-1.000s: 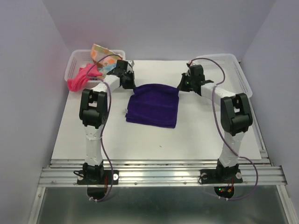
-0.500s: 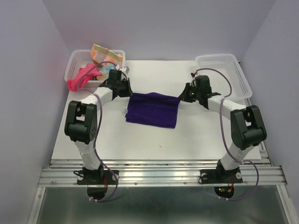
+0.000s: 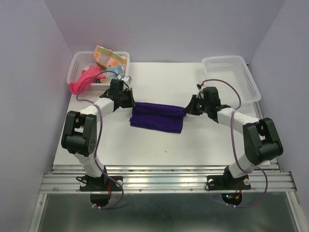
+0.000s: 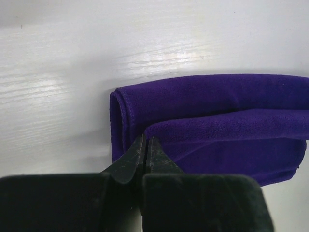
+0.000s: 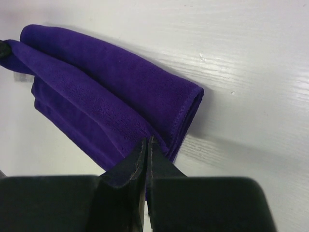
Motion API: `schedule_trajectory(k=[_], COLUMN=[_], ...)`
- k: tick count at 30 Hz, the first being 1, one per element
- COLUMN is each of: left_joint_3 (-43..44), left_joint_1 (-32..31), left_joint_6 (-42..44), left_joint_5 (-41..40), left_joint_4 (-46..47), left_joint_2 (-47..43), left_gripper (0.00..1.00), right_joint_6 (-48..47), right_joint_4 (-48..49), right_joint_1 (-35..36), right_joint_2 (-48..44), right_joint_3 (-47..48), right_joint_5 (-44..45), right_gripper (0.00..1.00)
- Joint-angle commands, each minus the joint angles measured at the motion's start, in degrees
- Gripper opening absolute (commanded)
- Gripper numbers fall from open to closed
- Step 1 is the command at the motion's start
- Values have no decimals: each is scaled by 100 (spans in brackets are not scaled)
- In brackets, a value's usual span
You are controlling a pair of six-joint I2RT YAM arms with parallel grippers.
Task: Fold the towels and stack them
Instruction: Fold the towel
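The left tool [image 4: 145, 147] is pinching, jaws pressed together, the left corner of the upper layer of the purple towel [image 3: 157, 116]. The right tool [image 5: 146, 147] is pinching the matching right corner in the same way. Between them the held edge is lying rolled over toward the near side, so the towel is sitting as a narrow band at the middle of the bench [image 3: 159, 145], with both tools low over it.

By my reading, this towel is being folded. The next move is calling for the held edge to be brought onto the near hem and laid flush before release, both tools travelling level so the layer is not skewing.

The pink towel [image 3: 82, 83] is hanging over the rim of the left basket [image 3: 73, 67], with a patterned towel [image 3: 108, 57] rising from it. The right basket [image 3: 227, 60] is standing well apart at the far right. Bare bench is lying open toward the near edge, giving room for the pull, while the left tool is working near the left basket
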Motion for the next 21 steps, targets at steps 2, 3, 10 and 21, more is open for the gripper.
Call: schedule_trajectory(k=[2,3,10,21], left_joint_3=[-98,-89,-80,-317], left_joint_1=[29,29,38,38], left_joint_6=[3,3,56,91], left_joint_5=[-39,-39,-126,-293], left_joint_4=[187,187,20,-50], left_joint_2=[-485,-502,-625,-652], left_gripper=[0,0,0,0], right_joint_6=[27,36,71,97], right_joint_4=[276,294,294,347], right_joint_1=[98,124,194,230], right_joint_2=[-322,-357,-436,-454], right_joint_3=[-271,-288,-376,-640], right_joint_5=[-225,-242,-172,-251], right_gripper=[1,1,1,1])
